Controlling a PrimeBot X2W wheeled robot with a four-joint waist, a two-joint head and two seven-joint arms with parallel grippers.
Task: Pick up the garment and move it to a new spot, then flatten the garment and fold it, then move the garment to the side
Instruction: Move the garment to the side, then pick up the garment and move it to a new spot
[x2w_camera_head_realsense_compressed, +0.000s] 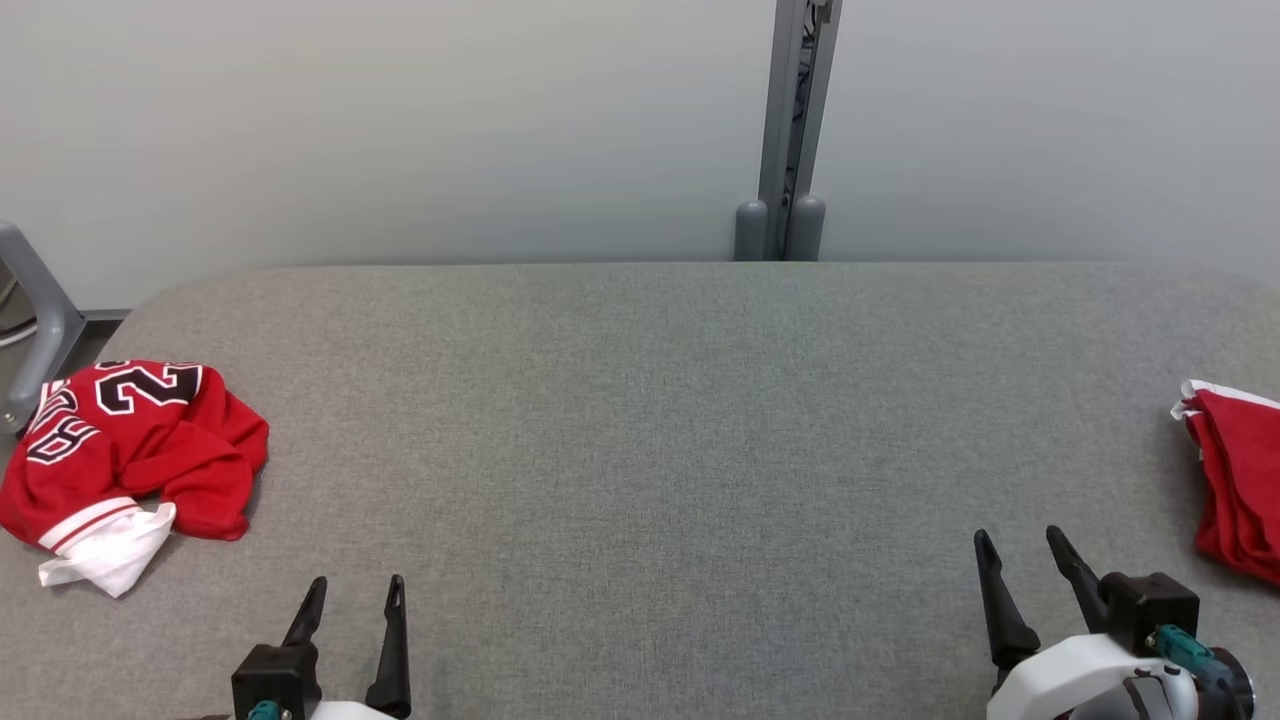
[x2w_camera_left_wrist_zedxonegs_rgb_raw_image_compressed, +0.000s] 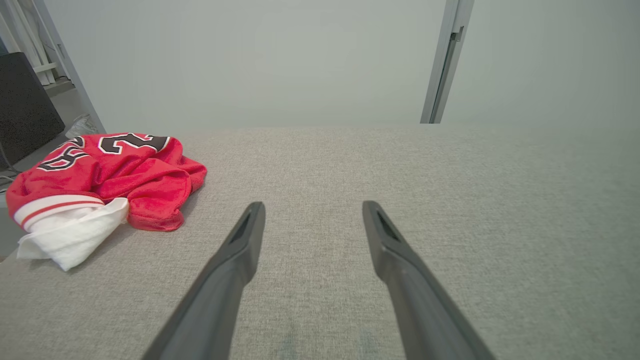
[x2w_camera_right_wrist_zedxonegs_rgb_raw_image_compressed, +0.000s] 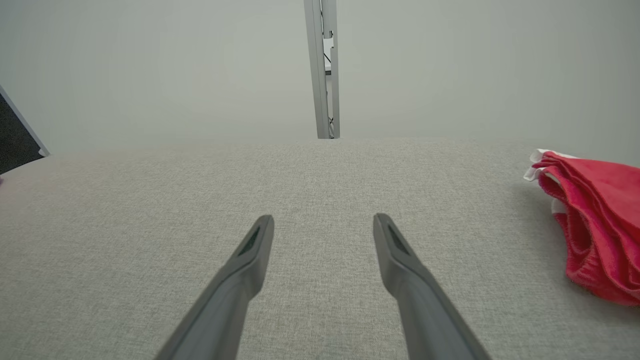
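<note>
Grey fabric bench (x2w_camera_head_realsense_compressed: 640, 400) against a pale wall (x2w_camera_head_realsense_compressed: 400, 120), grey post (x2w_camera_head_realsense_compressed: 795, 130) behind the far edge. Head view: crumpled jersey (x2w_camera_head_realsense_compressed: 130, 450), red with black numbers and a white hem, sits at the bench's left edge, bunched up. A second red garment (x2w_camera_head_realsense_compressed: 1240, 480) lies at the right edge, cut off by the frame; it looks layered, maybe folded. Left pincer (x2w_camera_head_realsense_compressed: 357, 582) is low left, fingers spread, nothing in it, near the jersey but apart from it. Right pincer (x2w_camera_head_realsense_compressed: 1019, 535) is low right, also spread wide and empty, just beside the second garment without touching. Left wrist view: left pincer (x2w_camera_left_wrist_zedxonegs_rgb_raw_image_compressed: 313, 205) has both fingers parted over bare fabric, the jersey (x2w_camera_left_wrist_zedxonegs_rgb_raw_image_compressed: 110, 175) off to the upper left, white hem nearest. Right wrist view: right pincer (x2w_camera_right_wrist_zedxonegs_rgb_raw_image_compressed: 324, 218) is agape over bare bench, the second garment (x2w_camera_right_wrist_zedxonegs_rgb_raw_image_compressed: 600, 220) at the right margin. Judgement: the pick-up has not begun, and the jersey looks like the target. To do it well, swing the left pincer over a raised red fold, not the thin white hem, come down with fingers straddling the ridge, close fully, lift clear before carrying it to the open middle so it doesn't drag.
</note>
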